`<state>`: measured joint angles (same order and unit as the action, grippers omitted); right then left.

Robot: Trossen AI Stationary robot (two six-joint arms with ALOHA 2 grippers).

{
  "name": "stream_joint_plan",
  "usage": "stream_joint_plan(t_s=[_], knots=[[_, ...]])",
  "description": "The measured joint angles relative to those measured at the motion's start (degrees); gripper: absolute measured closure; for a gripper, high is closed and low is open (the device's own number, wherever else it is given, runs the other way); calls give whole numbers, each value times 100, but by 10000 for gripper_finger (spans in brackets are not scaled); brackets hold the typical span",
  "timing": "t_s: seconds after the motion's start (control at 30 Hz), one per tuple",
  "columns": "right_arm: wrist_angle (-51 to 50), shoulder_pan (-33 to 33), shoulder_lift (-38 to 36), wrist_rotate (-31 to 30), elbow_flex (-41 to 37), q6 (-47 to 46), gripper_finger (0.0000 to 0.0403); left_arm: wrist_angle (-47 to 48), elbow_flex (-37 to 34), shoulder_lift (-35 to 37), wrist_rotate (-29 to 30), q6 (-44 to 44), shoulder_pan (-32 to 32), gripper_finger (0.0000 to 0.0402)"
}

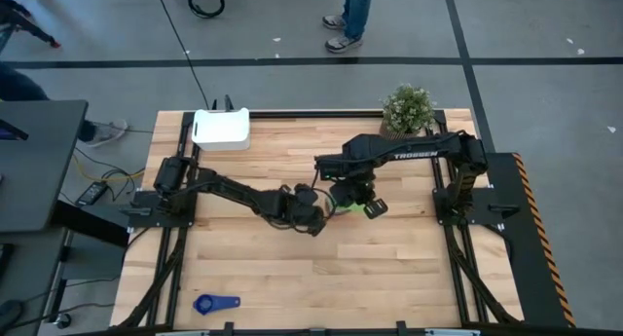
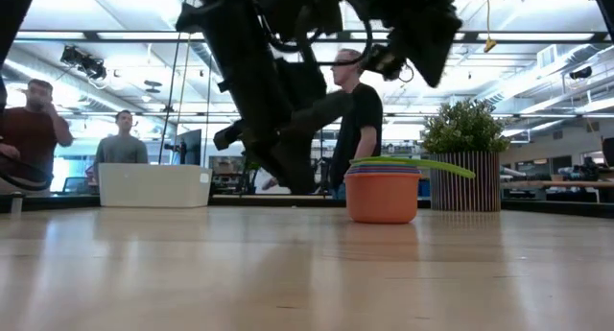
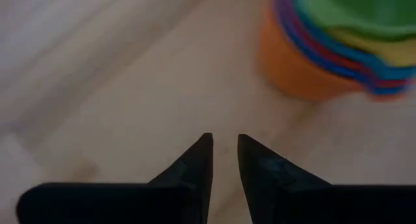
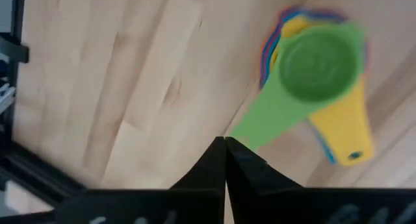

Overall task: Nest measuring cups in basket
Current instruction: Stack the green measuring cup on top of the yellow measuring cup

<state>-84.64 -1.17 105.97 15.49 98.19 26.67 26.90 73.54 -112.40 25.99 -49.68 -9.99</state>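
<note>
Toward the near left edge of the tabletop [image 1: 292, 278] we see a blue measuring cup [image 1: 216, 304] lying alone, well apart from everything else. At the far left sits the white basket [image 1: 222, 129], with no cup showing in it. Moving right, the left hand [image 1: 313, 222] hovers near the middle of the tabletop, its fingers [image 3: 195, 164] narrowly parted and holding nothing; the stack of cups stands just beyond them. Just right of it is that stack of nested measuring cups [image 2: 383, 187]: an orange cup [image 2: 382, 199] at the bottom, blue and red rims above it, then a yellow cup [image 4: 344, 130], and a green cup [image 4: 315, 65] on top with its flat handle sticking out. The right hand [image 1: 355, 195] hangs over the stack with fingers [image 4: 214, 160] pressed together, their tips well above the green handle, gripping nothing that we can make out. At the far right stands a potted plant [image 1: 407, 109].
</note>
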Motion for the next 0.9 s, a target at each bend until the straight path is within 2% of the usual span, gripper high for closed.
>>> stream_joint_plan(t_s=[0.3, 0.57, 0.67, 0.9], knots=[[-105, 106, -42, 385, -133, -618, 400, 476, -2, 362, -682, 1166, 600, 347], [-315, 85, -939, 367, -135, -1112, 401, 718, 0, 766, -933, 2081, 900, 377], [-295, 50, -1451, 181, -133, -1360, 402, 818, 0, 889, -929, 2313, 1001, 381], [-13, 20, -2648, -769, -134, -1882, 402, 891, 2, 1089, -981, 2464, 1195, 381]])
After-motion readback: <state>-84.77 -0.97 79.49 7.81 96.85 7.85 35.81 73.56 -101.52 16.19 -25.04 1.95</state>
